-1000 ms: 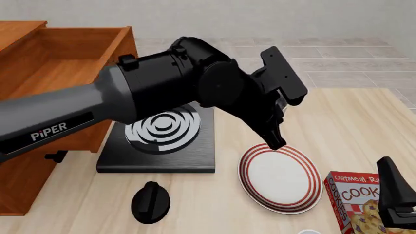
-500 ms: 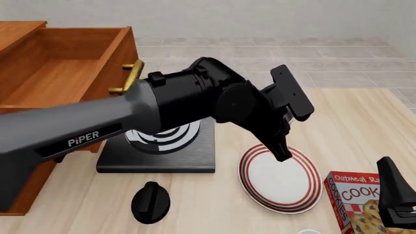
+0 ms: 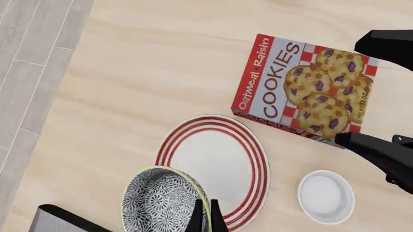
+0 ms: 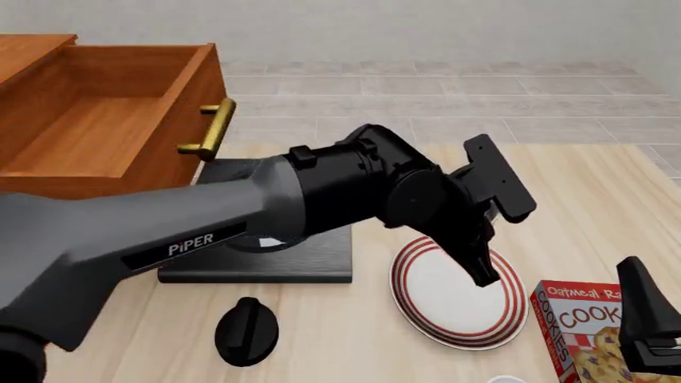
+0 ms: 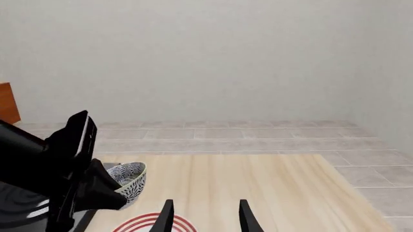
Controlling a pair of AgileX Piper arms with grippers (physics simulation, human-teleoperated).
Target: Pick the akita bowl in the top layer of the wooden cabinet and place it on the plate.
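Left arm point(image 4: 213, 231) has swung right and lower since the earlier frames, its gripper point(image 4: 479, 267) now over the plate point(image 4: 431, 299), uncovering the cabinet's point(image 4: 32, 48) brass handle point(image 4: 213, 128) and hiding most of the stove point(image 4: 309, 259). "PiPER" reads on the arm. Left wrist view shows the bowl point(image 3: 161, 200) pinched by its rim between closed fingers point(image 3: 195, 217), overlapping the plate's edge; front view hides the bowl. Cookie box point(image 3: 303, 92) reads "Oatmeal Raisin COOKIES", near the tabletop's front right corner, a small white dish point(image 3: 326, 195) beside it. Right gripper point(image 5: 203, 215) hangs open, holding nothing. Top drawer point(image 4: 96, 120) stands open. A black knob point(image 4: 247, 331) sits near the front edge.
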